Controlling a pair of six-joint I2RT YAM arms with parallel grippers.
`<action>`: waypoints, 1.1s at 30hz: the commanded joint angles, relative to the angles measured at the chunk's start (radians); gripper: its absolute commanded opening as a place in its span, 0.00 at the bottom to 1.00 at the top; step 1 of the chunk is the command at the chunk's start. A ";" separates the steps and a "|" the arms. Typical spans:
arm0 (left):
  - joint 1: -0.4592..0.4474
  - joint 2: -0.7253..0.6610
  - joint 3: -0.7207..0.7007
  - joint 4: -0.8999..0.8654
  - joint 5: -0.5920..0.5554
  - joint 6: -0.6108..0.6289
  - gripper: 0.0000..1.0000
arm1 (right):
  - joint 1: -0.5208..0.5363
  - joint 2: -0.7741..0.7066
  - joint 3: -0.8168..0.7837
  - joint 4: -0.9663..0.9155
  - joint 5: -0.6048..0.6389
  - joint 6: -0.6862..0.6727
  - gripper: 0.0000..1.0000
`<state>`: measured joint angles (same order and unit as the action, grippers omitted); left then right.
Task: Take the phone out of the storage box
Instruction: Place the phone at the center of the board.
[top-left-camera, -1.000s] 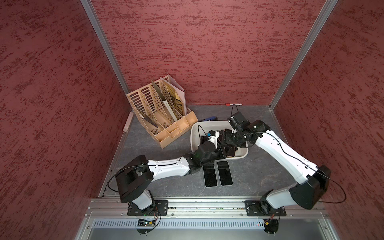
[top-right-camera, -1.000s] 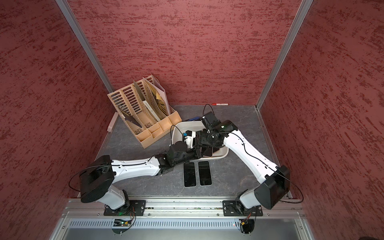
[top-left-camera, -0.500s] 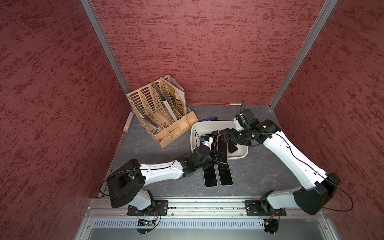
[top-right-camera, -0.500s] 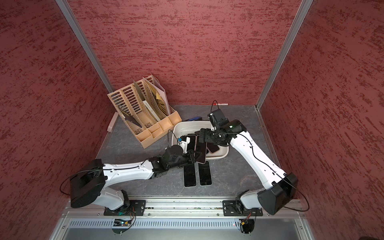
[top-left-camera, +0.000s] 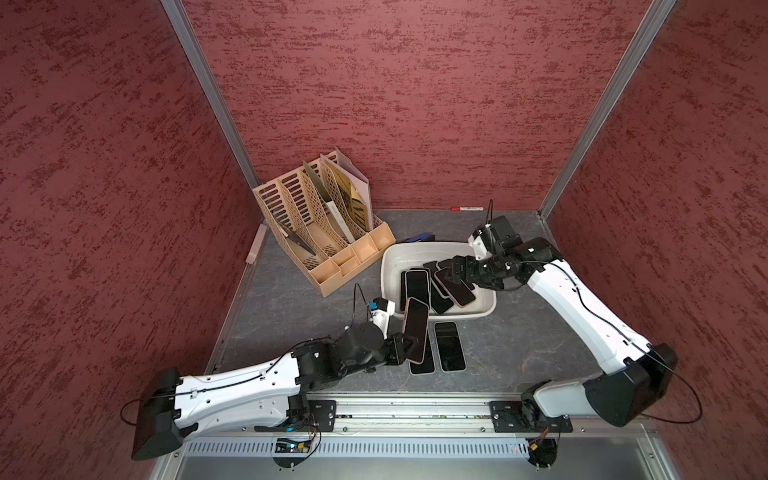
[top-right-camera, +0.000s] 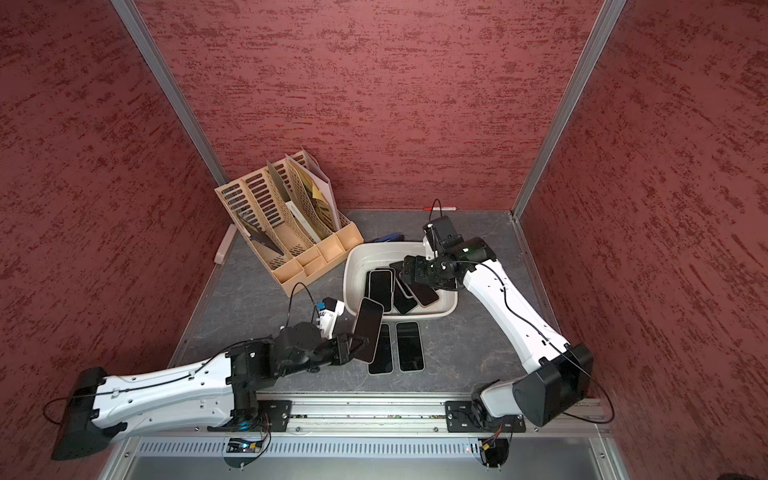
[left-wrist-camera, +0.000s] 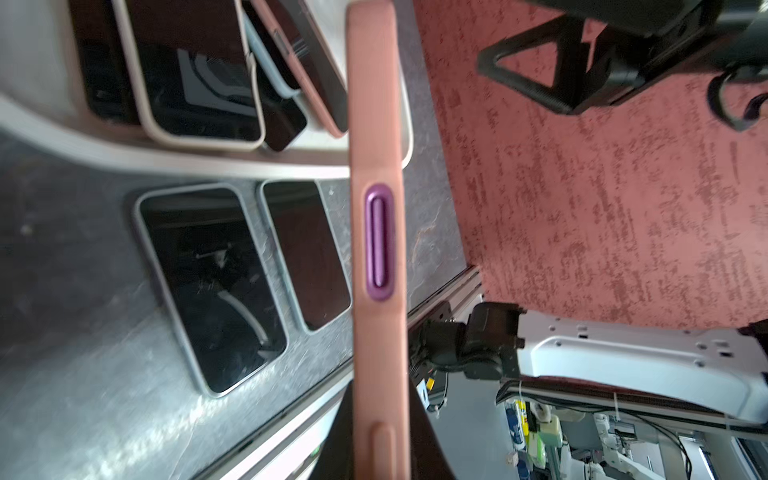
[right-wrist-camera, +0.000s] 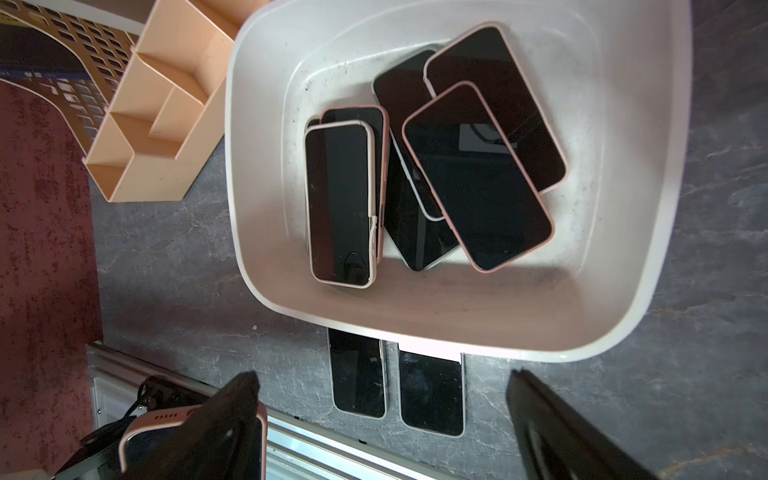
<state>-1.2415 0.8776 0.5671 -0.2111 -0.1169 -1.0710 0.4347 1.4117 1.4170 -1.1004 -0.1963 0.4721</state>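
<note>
My left gripper (top-left-camera: 408, 349) is clamped tight on the lower end of a pink-cased phone (top-left-camera: 415, 324). The phone is out of the storage box (top-left-camera: 469, 312), held tilted in the air just in front of the box's near wall. It sits over the left one of 2 loose phones (top-left-camera: 449, 345) lying flat side by side on the table (top-left-camera: 532, 332). My right gripper (top-left-camera: 451, 269) hangs over the box's right side, jaws spread wide, nothing in them. A pile of phones (right-wrist-camera: 478, 174) lies in the box.
</note>
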 joint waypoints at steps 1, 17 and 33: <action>-0.076 -0.053 -0.033 -0.117 -0.157 -0.085 0.00 | -0.005 0.003 -0.036 0.048 -0.036 0.011 0.98; -0.136 -0.095 -0.320 0.117 -0.352 -0.338 0.00 | -0.007 0.166 -0.082 0.018 0.176 -0.159 0.98; -0.053 0.081 -0.394 0.410 -0.165 -0.238 0.00 | -0.026 0.282 -0.025 0.056 0.102 -0.178 0.98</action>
<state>-1.3079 0.9344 0.1761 0.0811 -0.3206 -1.3457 0.4160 1.6947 1.3479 -1.0637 -0.0780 0.2977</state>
